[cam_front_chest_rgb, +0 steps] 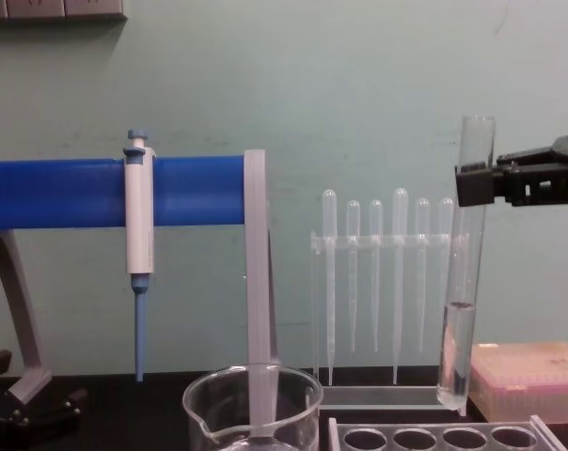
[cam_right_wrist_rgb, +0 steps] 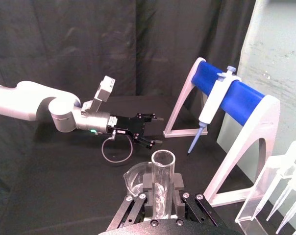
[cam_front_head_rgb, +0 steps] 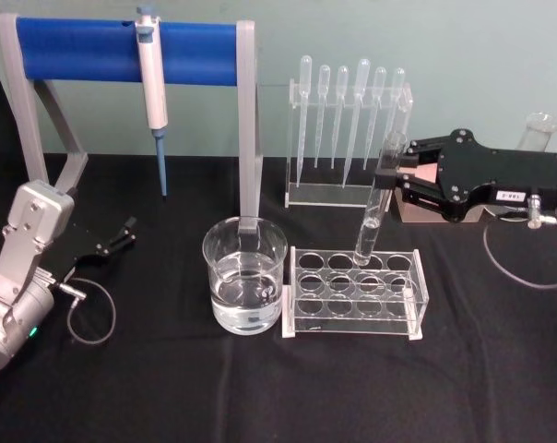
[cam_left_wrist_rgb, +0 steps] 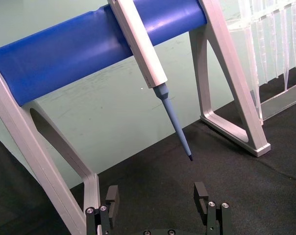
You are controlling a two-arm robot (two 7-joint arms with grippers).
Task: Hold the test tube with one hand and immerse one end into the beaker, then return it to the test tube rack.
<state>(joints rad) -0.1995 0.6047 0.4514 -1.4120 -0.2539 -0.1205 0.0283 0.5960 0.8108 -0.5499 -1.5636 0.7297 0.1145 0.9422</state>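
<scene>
My right gripper (cam_front_head_rgb: 389, 172) reaches in from the right and is shut on the upper part of the test tube (cam_front_head_rgb: 378, 205). The tube (cam_front_chest_rgb: 461, 282) hangs slightly tilted, some clear liquid in its lower part, its round bottom just above the back row of the clear rack (cam_front_head_rgb: 356, 297). In the right wrist view its open rim (cam_right_wrist_rgb: 163, 159) stands between my fingers. The beaker (cam_front_head_rgb: 244, 251), partly filled with clear liquid, stands left of the rack, apart from the tube. My left gripper (cam_front_head_rgb: 124, 234) rests open near the table's left side, holding nothing.
A blue-barred stand (cam_front_head_rgb: 122, 41) at the back left carries a white-and-blue pipettor (cam_front_head_rgb: 151, 88). A clear holder with several plastic pipettes (cam_front_head_rgb: 348, 120) stands behind the rack. A pink box (cam_front_chest_rgb: 533, 376) sits at the right, under my right gripper.
</scene>
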